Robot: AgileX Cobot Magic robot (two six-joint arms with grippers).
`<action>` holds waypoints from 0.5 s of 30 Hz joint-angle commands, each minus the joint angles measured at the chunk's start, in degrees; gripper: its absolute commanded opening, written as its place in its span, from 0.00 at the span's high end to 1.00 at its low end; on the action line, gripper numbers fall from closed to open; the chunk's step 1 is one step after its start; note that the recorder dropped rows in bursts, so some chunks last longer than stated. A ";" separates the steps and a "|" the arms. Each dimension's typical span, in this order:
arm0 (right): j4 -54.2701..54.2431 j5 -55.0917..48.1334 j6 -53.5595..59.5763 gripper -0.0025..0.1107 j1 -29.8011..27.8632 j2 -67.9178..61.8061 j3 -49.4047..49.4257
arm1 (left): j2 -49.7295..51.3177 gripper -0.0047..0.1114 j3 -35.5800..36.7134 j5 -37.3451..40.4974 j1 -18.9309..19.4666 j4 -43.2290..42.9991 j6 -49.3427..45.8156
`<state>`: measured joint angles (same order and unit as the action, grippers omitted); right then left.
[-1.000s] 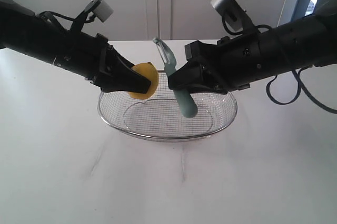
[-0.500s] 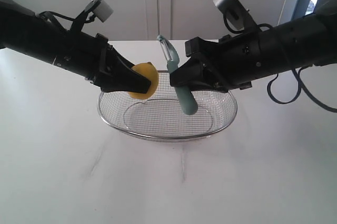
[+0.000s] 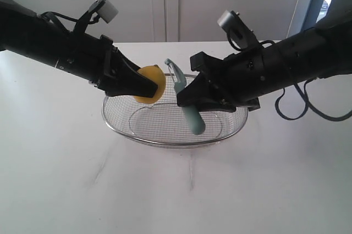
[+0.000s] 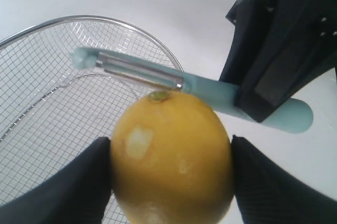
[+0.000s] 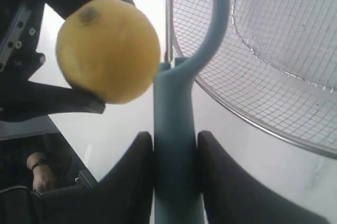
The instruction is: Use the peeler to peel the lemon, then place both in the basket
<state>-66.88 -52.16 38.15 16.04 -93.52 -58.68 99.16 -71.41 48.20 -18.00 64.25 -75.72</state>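
Note:
My left gripper [image 3: 149, 87] is shut on the yellow lemon [image 3: 150, 84], held above the left side of the wire basket [image 3: 236, 123]. The left wrist view shows the lemon [image 4: 172, 155] clamped between both fingers, with pale shiny highlights on its skin. My right gripper [image 3: 187, 98] is shut on the teal handle of the peeler [image 3: 189, 114], which stands nearly upright over the basket. Its metal blade head [image 3: 175, 72] sits just right of the lemon. In the right wrist view the peeler [image 5: 174, 145] runs between my fingers, its looped head next to the lemon [image 5: 108, 50].
The basket rests on a white table [image 3: 176, 190] with open surface in front and to both sides. A white wall and cabinet doors [image 3: 165, 3] stand behind. Cables [image 3: 308, 107] hang from the right arm.
The right gripper has lowered with the peeler, so the blade head has dropped level with the lemon. The left gripper and lemon have stayed still.

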 commanded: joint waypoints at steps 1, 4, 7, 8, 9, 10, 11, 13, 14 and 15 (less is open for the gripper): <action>-0.35 -1.51 -1.13 0.98 -0.02 -1.87 -0.05 | -0.54 0.96 0.28 1.30 0.17 1.73 -0.09; -0.35 -2.58 -1.13 0.98 -0.02 -2.53 -0.05 | -0.54 0.96 0.28 1.30 0.17 1.73 -0.09; -0.35 -3.24 -1.13 0.98 -0.02 -2.66 -0.05 | -0.54 0.96 0.28 1.30 0.17 1.73 -0.09; -0.35 -3.24 -1.13 0.98 -0.02 -2.66 -0.05 | -0.54 0.96 0.28 1.30 0.17 1.73 -0.09; -0.35 -3.56 -1.13 0.98 -0.02 -2.66 -0.05 | -0.54 0.96 0.28 1.30 0.17 1.73 -0.09; -0.35 -3.99 -1.13 0.98 -0.02 -2.66 -0.05 | -0.54 0.96 0.28 1.30 0.17 1.73 -0.09; -0.35 -4.13 -1.02 0.98 -0.02 -2.71 -0.05 | -0.54 0.96 0.28 1.30 0.17 1.73 -0.09; -0.35 -4.38 -1.02 0.98 0.33 -2.71 -0.05 | -0.54 0.96 0.28 1.30 0.17 1.73 -0.09; -0.35 -4.38 -1.02 0.98 0.61 -2.71 -0.05 | -0.54 0.96 0.28 1.30 0.17 1.73 -0.09; -0.35 -4.38 -1.02 0.98 1.14 -2.82 -0.05 | -0.54 0.96 0.28 1.30 0.17 1.73 -0.09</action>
<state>-66.84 -55.80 37.09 16.32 -96.31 -58.68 99.16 -71.41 48.20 -18.00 64.25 -75.72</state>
